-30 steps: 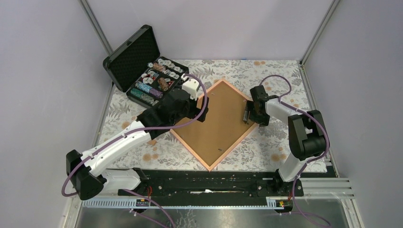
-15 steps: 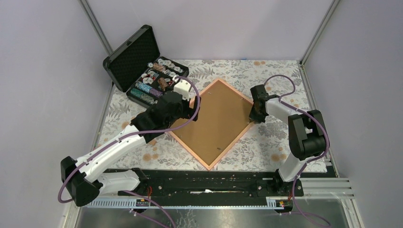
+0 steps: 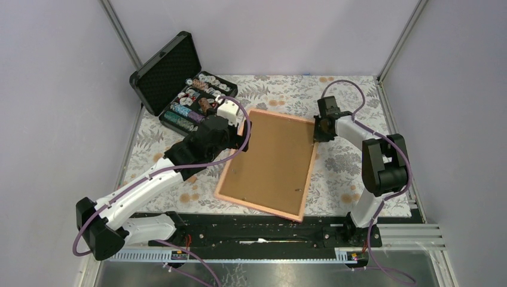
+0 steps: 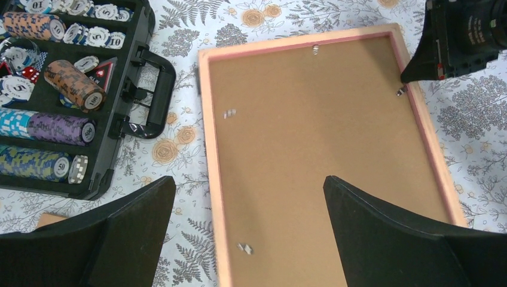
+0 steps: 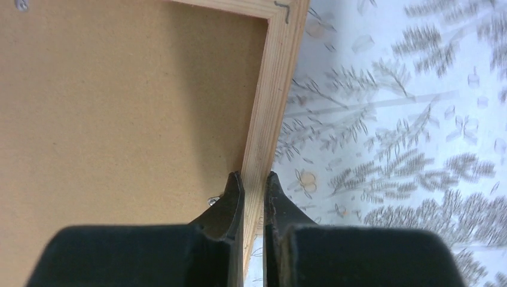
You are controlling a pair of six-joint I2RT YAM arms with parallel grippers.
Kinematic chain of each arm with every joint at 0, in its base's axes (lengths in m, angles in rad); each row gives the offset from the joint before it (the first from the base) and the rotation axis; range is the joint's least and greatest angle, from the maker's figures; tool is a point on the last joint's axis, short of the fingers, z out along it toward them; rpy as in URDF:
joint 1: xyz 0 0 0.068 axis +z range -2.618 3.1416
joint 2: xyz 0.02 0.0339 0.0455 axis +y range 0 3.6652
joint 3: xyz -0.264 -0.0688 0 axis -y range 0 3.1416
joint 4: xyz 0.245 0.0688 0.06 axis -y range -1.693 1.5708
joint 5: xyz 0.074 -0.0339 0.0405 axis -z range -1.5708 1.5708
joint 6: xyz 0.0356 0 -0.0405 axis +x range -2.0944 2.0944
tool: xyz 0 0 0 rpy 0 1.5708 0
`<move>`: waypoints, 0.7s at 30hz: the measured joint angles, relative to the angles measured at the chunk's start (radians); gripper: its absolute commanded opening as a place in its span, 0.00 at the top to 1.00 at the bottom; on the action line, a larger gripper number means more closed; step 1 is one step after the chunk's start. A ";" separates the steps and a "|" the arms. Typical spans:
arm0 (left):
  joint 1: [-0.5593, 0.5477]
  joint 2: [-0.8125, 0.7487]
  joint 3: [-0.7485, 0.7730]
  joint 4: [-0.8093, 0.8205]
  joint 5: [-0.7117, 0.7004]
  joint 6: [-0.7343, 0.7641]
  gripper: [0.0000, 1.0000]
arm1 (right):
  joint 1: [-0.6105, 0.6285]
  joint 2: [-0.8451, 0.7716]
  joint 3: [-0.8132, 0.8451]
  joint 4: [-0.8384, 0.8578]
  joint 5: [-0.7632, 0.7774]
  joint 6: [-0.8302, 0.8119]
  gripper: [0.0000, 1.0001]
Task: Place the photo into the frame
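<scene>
The frame (image 3: 257,207) lies face down on the floral tablecloth, its pinkish-orange border (image 4: 210,167) around a brown backing board (image 4: 323,131). My right gripper (image 5: 254,176) is shut on the frame's right border (image 5: 272,101) near the far right corner, one finger inside against the backing board (image 5: 131,101), one outside. From above, the right gripper (image 3: 321,128) sits at that corner. My left gripper (image 4: 248,182) hangs open above the frame's left edge, nothing between its fingers; from above, the left gripper (image 3: 242,134) is by the far left corner. The photo is out of view.
An open black case (image 3: 179,89) with poker chips stands at the far left, and the case's handle (image 4: 156,89) comes close to the frame's left side. The right arm's wrist (image 4: 466,36) shows over the frame's far right corner. Enclosure walls surround the table.
The right gripper closed on the frame's border and swung the frame from a diamond position to nearly square with the table. The left arm drew back slightly, still open.
</scene>
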 measured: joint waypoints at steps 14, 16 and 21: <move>0.025 0.092 0.002 -0.045 -0.001 -0.119 0.01 | 0.004 0.033 0.239 -0.085 -0.028 -0.148 0.13; 0.028 0.095 0.006 -0.072 0.005 -0.148 0.01 | 0.004 -0.023 0.189 -0.105 -0.035 -0.099 0.13; 0.054 0.095 -0.013 -0.111 0.055 -0.230 0.01 | 0.004 -0.233 -0.082 -0.136 -0.098 0.006 0.26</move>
